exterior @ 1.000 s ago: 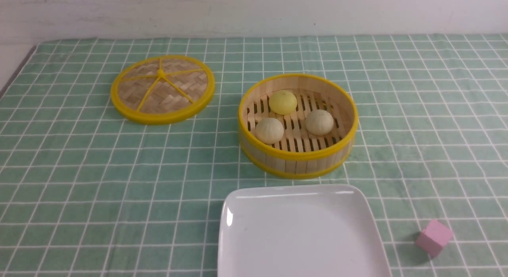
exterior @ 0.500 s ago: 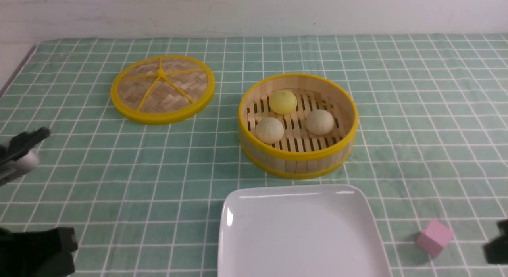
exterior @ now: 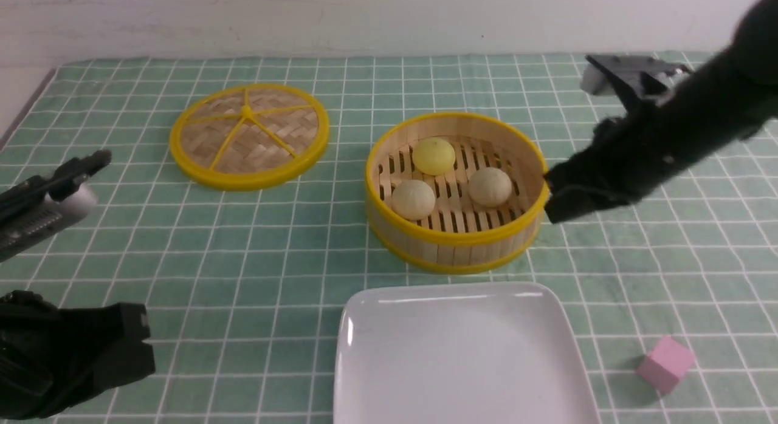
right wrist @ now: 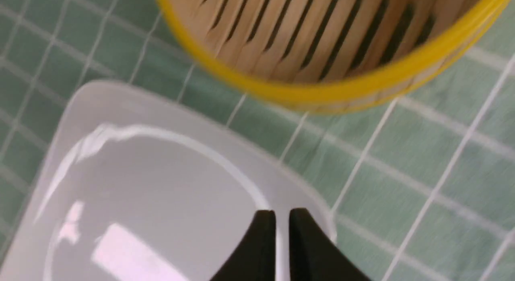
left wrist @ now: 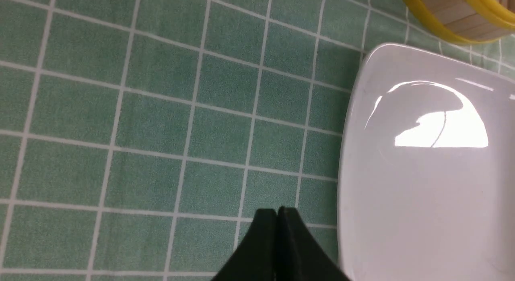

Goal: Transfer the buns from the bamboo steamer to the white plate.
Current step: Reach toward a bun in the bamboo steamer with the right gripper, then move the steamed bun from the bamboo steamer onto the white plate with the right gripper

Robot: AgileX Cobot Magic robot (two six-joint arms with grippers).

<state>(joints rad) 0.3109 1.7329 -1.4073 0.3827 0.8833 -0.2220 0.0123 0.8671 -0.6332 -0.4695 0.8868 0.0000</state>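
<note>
Cropping the white plate [exterior: 462,357] (nearest edge), both end effectors show fingertips pressed nearly together.

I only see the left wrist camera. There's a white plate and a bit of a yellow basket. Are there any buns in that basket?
Observer: Yes, three in the bamboo steamer: a yellow bun at the back, a left cream-white bun and a right cream-white bun.
Operator: Where's the other arm?
Observer: The right gripper is beside the steamer's right rim, its fingers nearly together, holding nothing.
Operator: Is the lid on?
Observer: No. The woven lid lies flat on the cloth to the steamer's left, apart from it.
</note>
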